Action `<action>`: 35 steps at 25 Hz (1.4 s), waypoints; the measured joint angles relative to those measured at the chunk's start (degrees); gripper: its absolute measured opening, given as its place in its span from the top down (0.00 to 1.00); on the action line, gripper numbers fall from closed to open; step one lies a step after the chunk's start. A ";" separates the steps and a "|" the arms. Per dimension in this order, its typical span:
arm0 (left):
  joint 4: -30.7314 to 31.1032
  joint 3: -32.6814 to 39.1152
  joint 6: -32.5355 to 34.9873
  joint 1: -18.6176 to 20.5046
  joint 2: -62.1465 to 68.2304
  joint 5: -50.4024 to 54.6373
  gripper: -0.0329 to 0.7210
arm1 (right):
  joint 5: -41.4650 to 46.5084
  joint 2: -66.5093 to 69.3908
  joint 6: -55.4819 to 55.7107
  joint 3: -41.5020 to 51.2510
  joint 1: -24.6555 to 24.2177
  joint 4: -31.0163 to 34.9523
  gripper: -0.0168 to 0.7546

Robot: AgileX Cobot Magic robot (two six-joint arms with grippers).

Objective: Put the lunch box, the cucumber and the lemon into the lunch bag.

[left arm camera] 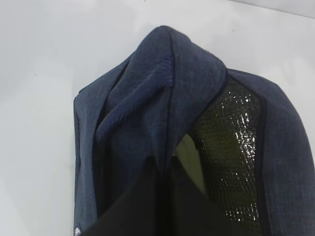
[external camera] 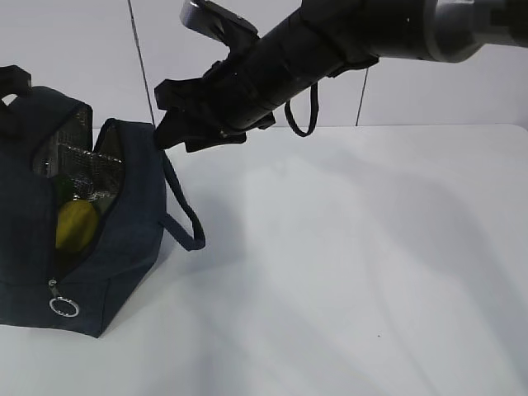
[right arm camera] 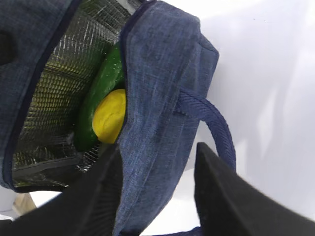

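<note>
From the right wrist view, the right gripper straddles the near wall of the boxy dark navy fabric lunch bag, its 2 jaws apart, 1 on each side of the fabric. Inside, against the silver foil lining, lies the small bright yellow lemon touching the long dark green cucumber. The left gripper is clamped on the bag's far edge. The bag stands on the white table.

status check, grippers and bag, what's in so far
Left gripper shut on lunch bag fabric. Right gripper straddling the bag wall. Lemon and cucumber inside; lunch box unseen.
</note>
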 joint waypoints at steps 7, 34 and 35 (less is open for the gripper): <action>0.00 0.00 0.00 0.00 0.00 0.00 0.97 | 0.02 3.67 -4.42 0.00 0.00 8.87 0.53; -4.07 0.00 0.02 -9.03 0.00 -3.16 0.97 | 4.38 0.05 1.29 -0.96 0.00 -4.39 0.97; -4.76 0.00 0.02 -9.65 0.00 -3.58 0.97 | 5.24 -0.97 2.75 -0.96 0.00 -6.41 0.97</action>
